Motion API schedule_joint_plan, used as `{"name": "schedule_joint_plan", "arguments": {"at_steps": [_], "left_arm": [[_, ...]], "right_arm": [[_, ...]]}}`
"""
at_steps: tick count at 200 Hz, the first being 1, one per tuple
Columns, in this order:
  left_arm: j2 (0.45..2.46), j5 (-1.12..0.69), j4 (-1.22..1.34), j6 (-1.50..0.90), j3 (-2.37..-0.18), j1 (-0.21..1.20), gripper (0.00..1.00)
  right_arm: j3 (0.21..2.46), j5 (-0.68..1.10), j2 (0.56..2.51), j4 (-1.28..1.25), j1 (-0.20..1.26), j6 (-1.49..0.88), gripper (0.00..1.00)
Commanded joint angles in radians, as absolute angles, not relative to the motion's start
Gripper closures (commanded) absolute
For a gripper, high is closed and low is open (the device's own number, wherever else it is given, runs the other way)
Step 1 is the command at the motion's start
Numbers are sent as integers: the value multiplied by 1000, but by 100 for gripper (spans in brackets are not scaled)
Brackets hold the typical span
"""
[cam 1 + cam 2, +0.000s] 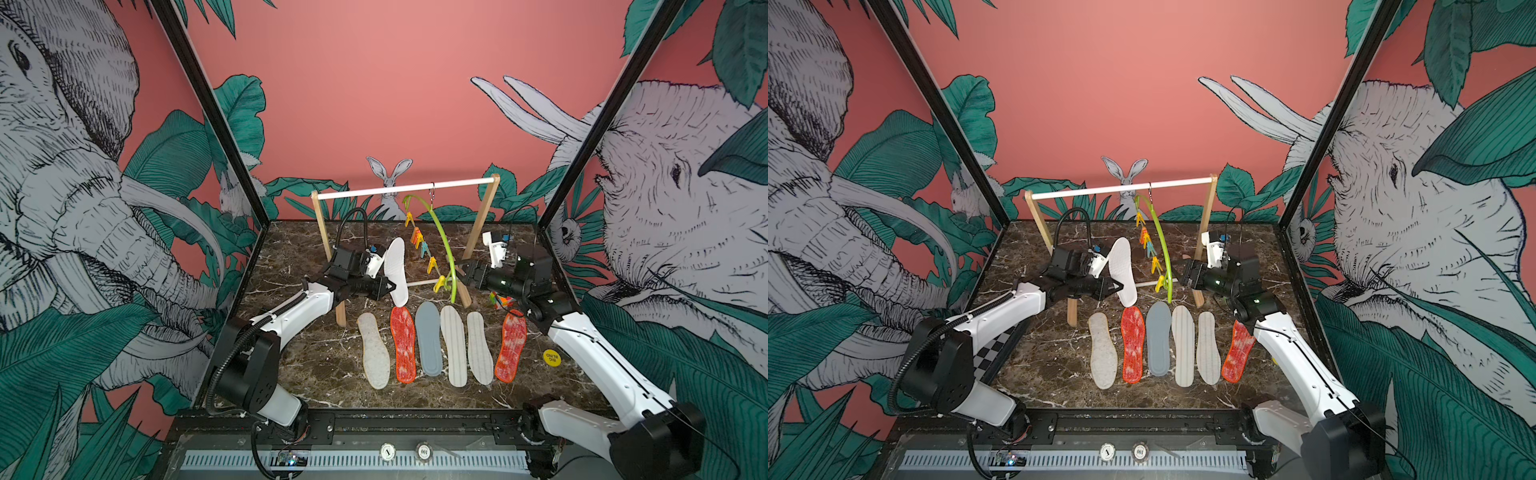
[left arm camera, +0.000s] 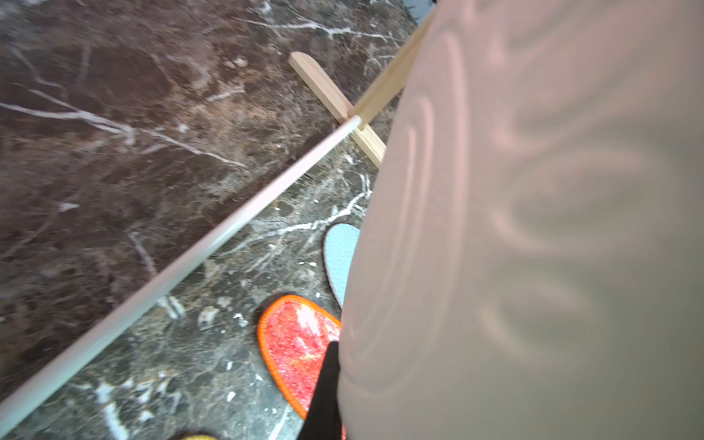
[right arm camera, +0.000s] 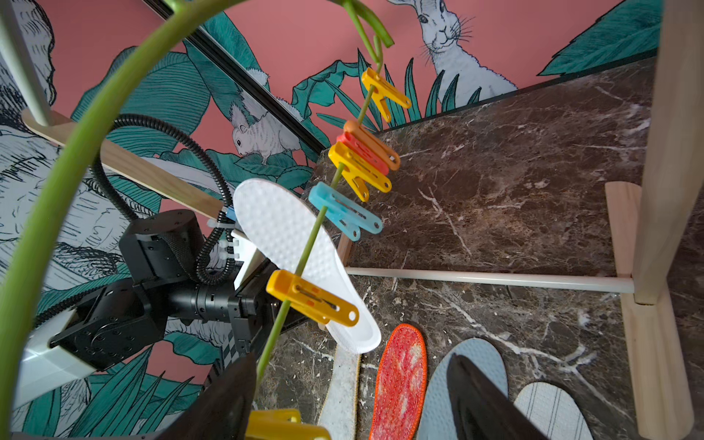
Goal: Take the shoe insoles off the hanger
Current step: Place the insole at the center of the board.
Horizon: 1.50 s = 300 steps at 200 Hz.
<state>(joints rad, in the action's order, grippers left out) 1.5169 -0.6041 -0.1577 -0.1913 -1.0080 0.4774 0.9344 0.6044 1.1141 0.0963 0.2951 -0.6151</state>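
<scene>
The lime-green hanger point(image 1: 444, 245) hangs tilted by its hook from the white bar, with empty yellow, orange and blue pegs point(image 3: 344, 211) strung along it. My left gripper point(image 1: 384, 286) is shut on the white dimpled insole point(image 1: 397, 270), holding it upright just left of the pegs and apart from them. This insole point(image 2: 533, 228) fills the right half of the left wrist view beside one black finger point(image 2: 324, 400). My right gripper point(image 3: 343, 411) stands open at the hanger's lower end, with a yellow peg point(image 3: 282, 424) between its fingers next to one of them. Several insoles lie in a row on the table: cream point(image 1: 374, 351), red-orange point(image 1: 403, 345), grey-blue point(image 1: 429, 338), two striped point(image 1: 454, 345), red-orange point(image 1: 510, 347).
The wooden rack point(image 1: 484, 216) with its white bar point(image 1: 374, 192) stands at the back, and its low rod point(image 3: 495, 280) crosses near the table. A colourful cube point(image 1: 500, 300) and a yellow disc point(image 1: 552, 357) lie at the right. A chequered board point(image 1: 994, 353) sits under my left arm.
</scene>
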Motion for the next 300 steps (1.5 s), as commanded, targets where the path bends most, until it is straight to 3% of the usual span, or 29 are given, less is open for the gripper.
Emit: {"name": "schedule_joint_plan", "arguments": {"at_steps": [1,99,145,166,208,300], "left_arm": [[1459,-638,-163,-201,-951,486,100],[1189,-648,-208,-274,-781,565,100],[1009,-713,-259,-268,-799,566,100],[1029,-781,-250,-266,-865,566,100],[1131,-928,-235,-247,-1024,565,100],[1118,-998,-269,-229,-1141,564,100]], "right_arm": [[957,671,1093,111,267,-592,20],[1030,740,913,296,173,-535,19],[1061,929,864,57,176,-674,32],[1073,956,895,-81,223,-767,39],[1180,902,1017,-9,430,-675,43],[1210,916,1154,-20,561,-650,54]]}}
